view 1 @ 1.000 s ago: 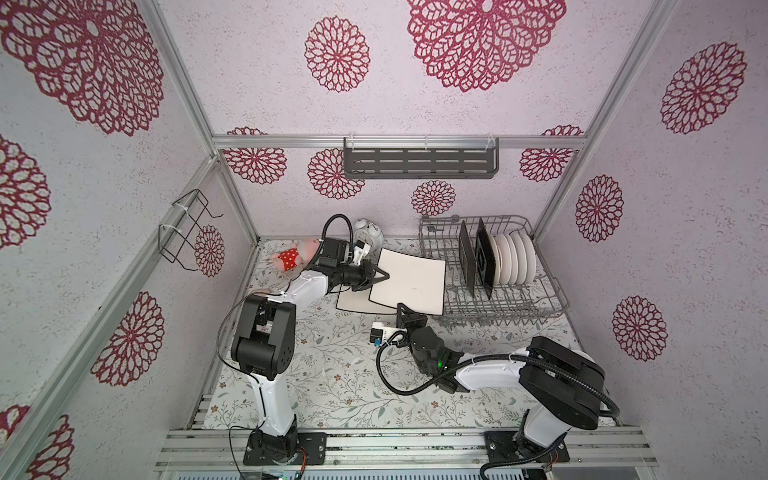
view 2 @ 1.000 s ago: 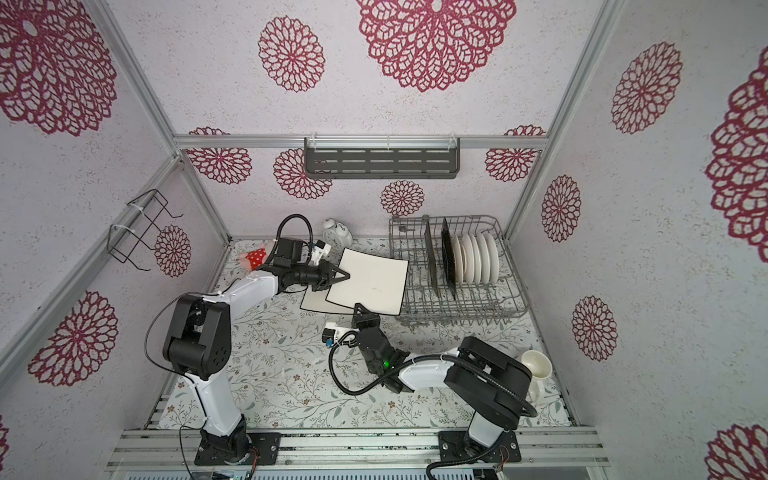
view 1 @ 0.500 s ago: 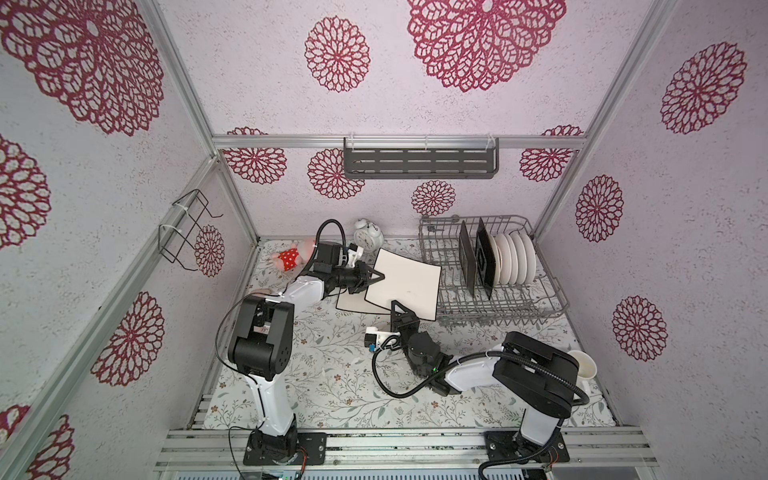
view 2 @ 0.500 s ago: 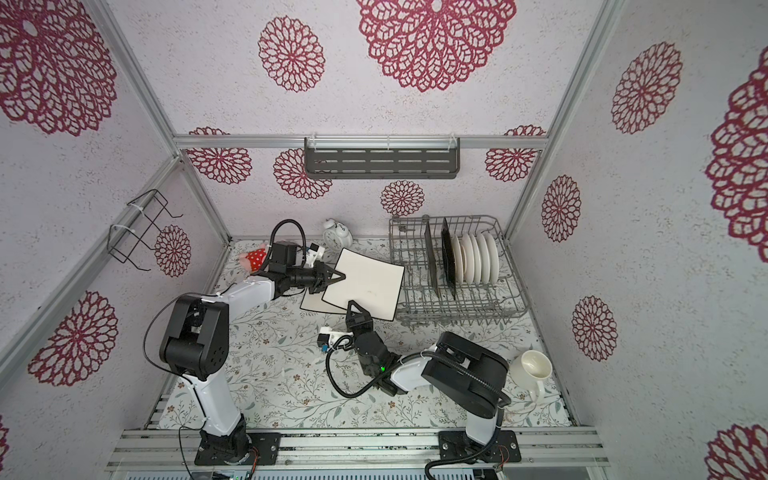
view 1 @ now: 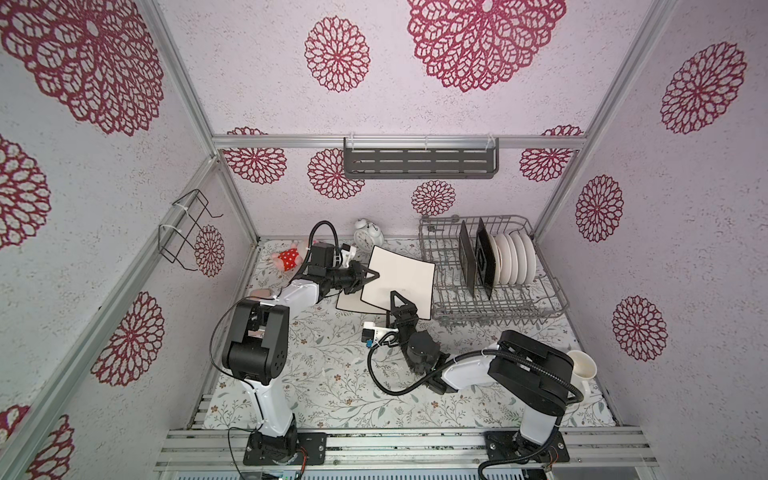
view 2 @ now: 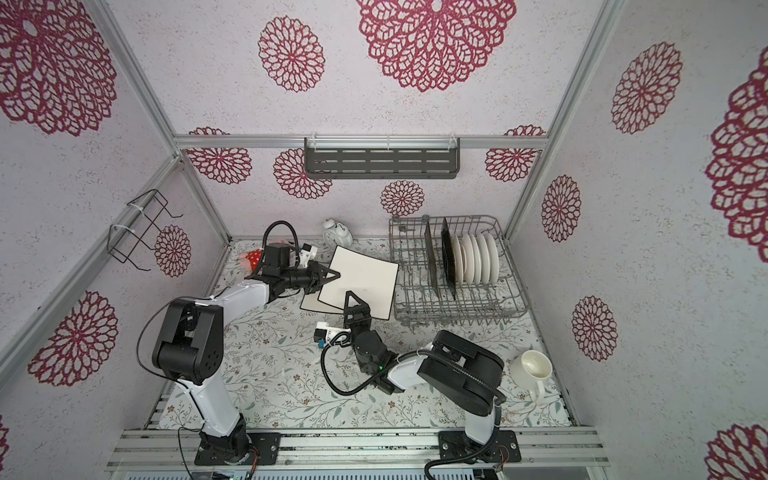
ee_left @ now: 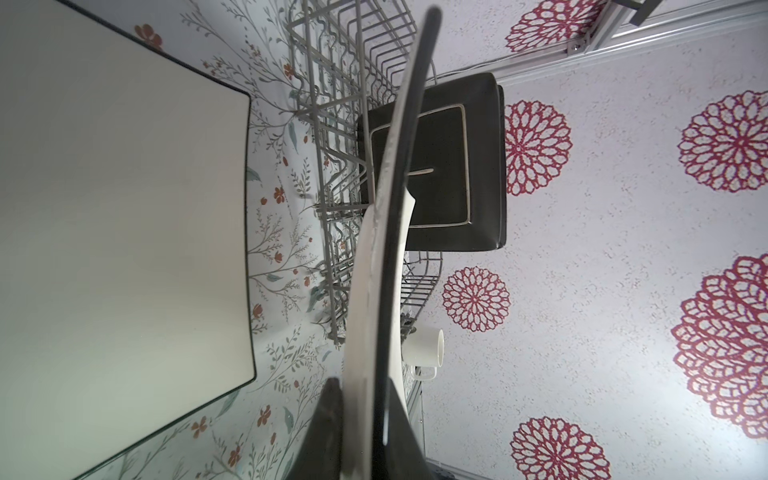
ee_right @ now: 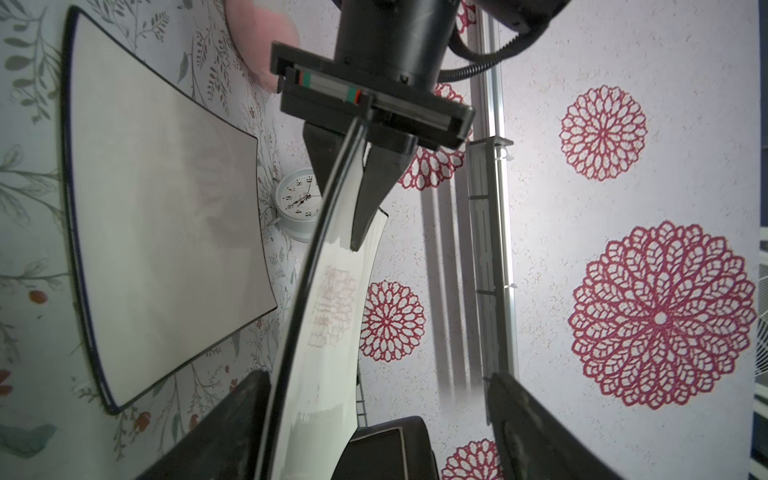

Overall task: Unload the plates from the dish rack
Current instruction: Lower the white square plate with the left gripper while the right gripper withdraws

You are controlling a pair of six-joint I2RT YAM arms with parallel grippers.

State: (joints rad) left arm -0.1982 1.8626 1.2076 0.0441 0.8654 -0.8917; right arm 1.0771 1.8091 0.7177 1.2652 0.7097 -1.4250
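A square white black-edged plate [view 1: 401, 278] hangs tilted above the table, left of the dish rack [view 1: 494, 305]. My left gripper [view 1: 371, 276] is shut on its left edge; in the left wrist view the plate [ee_left: 386, 249] runs edge-on between the fingers [ee_left: 328, 415]. My right gripper [view 1: 395, 296] stands open at the plate's near edge. In the right wrist view the plate [ee_right: 324, 311] lies close by one finger [ee_right: 232, 424], the other far off. A second white plate [view 1: 348, 301] lies flat underneath. Black-backed plates [view 1: 467, 259] and round white plates [view 1: 515, 259] stand in the rack.
An alarm clock [view 1: 368, 235] and a red plush toy [view 1: 289, 259] sit at the back of the table. A white cup [view 1: 582, 365] lies at the right wall. A dark slotted shelf [view 1: 419, 162] and a wire holder [view 1: 187, 228] hang on the walls.
My right gripper has gone from shut to wide open and let go of the plate's near edge. The left gripper stays shut on the plate, which has shifted slightly left.
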